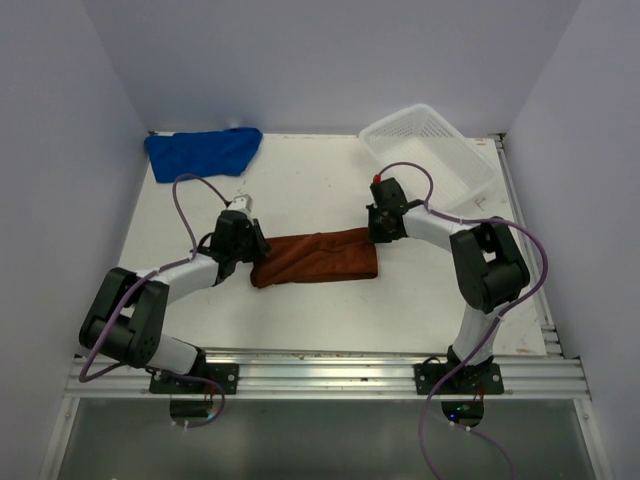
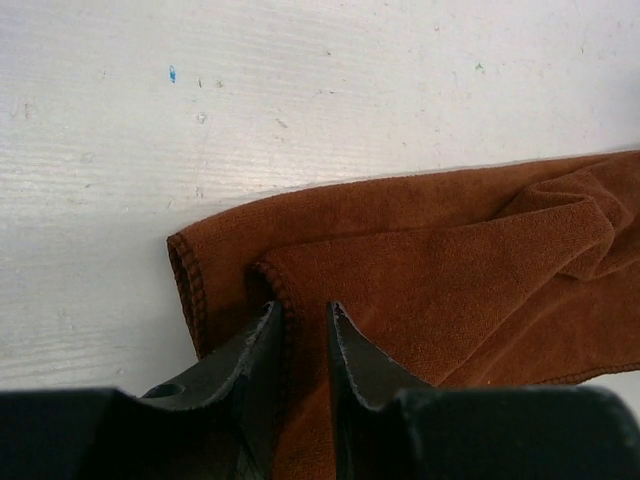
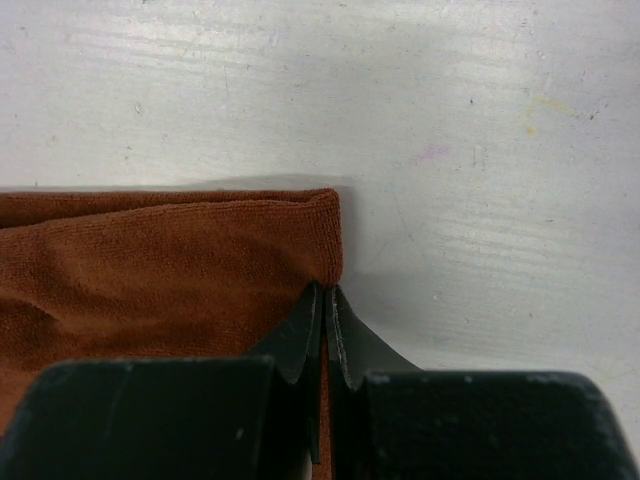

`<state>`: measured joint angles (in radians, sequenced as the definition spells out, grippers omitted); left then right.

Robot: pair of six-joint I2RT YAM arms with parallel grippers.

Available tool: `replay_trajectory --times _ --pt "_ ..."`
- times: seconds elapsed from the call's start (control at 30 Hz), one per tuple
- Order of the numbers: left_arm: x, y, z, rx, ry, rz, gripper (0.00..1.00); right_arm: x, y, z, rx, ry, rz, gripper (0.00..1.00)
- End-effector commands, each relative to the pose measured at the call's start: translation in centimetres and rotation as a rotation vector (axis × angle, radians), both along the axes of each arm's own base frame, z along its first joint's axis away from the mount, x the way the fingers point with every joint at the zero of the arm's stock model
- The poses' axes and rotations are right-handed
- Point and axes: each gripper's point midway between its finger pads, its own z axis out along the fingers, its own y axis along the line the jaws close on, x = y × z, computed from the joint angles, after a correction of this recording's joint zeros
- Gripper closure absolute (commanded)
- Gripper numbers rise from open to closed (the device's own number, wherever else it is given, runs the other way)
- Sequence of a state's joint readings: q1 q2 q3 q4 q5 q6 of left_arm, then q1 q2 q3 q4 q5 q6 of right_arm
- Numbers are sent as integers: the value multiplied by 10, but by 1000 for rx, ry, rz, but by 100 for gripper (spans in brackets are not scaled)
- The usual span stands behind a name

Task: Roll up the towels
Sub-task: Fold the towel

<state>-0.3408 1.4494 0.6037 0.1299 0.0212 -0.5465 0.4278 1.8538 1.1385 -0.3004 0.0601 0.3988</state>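
Note:
The rust-brown towel [image 1: 315,258] lies folded into a long strip across the middle of the table. My left gripper [image 1: 245,247] is down at its left end. In the left wrist view its jaws [image 2: 300,308] stand a narrow gap apart, straddling the stitched hem of the brown towel [image 2: 450,270], so it is open. My right gripper [image 1: 378,236] is at the strip's right end. In the right wrist view it [image 3: 326,290] is shut on the folded edge of the brown towel [image 3: 150,270]. The blue towel [image 1: 205,150] lies folded flat at the far left corner.
A white mesh basket [image 1: 400,125] stands tilted at the far right of the table [image 1: 300,190], just beyond my right arm. Cables loop over both arms. Walls close in the table on the left, back and right.

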Motion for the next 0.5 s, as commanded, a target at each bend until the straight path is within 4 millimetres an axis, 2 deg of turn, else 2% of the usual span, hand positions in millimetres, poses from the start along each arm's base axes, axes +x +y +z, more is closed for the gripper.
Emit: replay_trajectory --times 0.0,0.07,0.13,0.2,0.37,0.47 --pt "14 -2 14 -11 -72 9 73 -13 -5 -29 -32 74 17 100" --pt "15 -2 17 -10 -81 8 79 -13 -6 -29 -34 75 15 100" --pt "17 0 18 0 -82 18 93 -13 -7 -29 -35 74 14 100" --pt "19 3 18 15 -85 29 100 -13 -6 -29 -35 76 14 100" --pt "21 12 20 48 -95 68 100 -13 -6 -29 -36 75 17 100" --pt "24 23 31 64 -139 127 100 -12 -7 -29 -40 74 15 100"
